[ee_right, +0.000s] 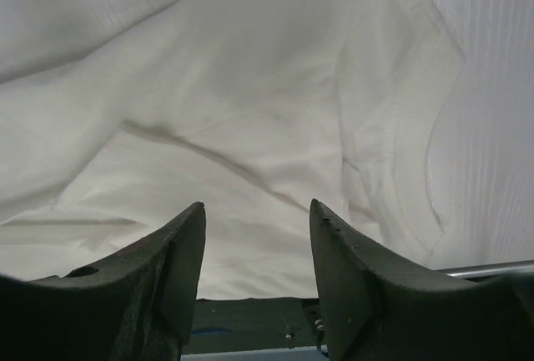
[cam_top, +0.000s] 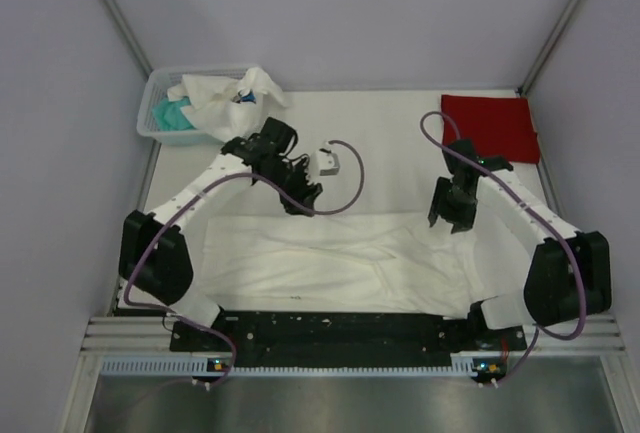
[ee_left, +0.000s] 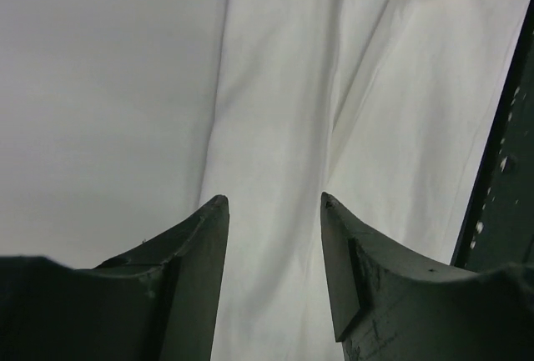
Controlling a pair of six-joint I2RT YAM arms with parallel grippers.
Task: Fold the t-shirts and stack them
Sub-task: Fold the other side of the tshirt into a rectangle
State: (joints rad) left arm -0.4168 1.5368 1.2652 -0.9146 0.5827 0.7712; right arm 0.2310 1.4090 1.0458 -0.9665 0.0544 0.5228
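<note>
A large white t-shirt lies folded into a wide band along the near part of the table; it also shows in the left wrist view and the right wrist view. A red t-shirt lies folded at the far right. My left gripper is open and empty, hovering above the shirt's far edge. My right gripper is open and empty above the shirt's right end. More white and teal t-shirts are heaped in the basket.
A small white plastic basket stands at the far left corner. A small white and grey camera sits on my left wrist. The black base rail runs along the near edge. Walls close in at both sides.
</note>
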